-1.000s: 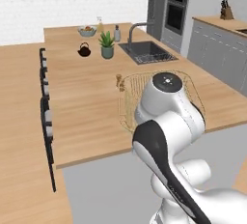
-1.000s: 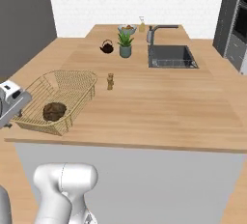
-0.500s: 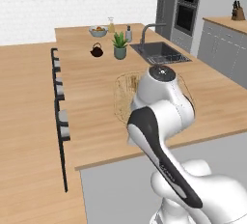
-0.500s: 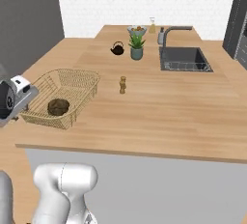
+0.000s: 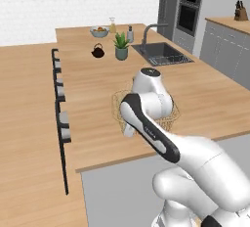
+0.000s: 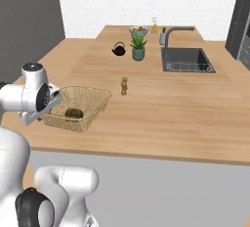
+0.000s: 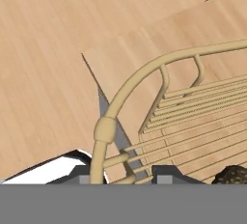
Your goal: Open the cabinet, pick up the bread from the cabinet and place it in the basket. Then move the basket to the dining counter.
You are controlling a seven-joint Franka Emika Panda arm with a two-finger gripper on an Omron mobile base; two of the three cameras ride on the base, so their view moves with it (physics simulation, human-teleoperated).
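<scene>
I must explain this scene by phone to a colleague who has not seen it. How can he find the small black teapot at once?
Start at the dining counter, the broad wooden island with the sink set in its far end. Left of the sink stands a potted plant, and the teapot sits just left of it. It is the one black, round object there, with an arched handle; the bowl and bottles behind it are pale.

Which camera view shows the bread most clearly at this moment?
The right base view: the bread lies inside the basket, partly hidden behind the near rim and wires. In the hand view only its edge peeks in at the bottom right. In the left base view the arm covers the basket's middle.
</scene>
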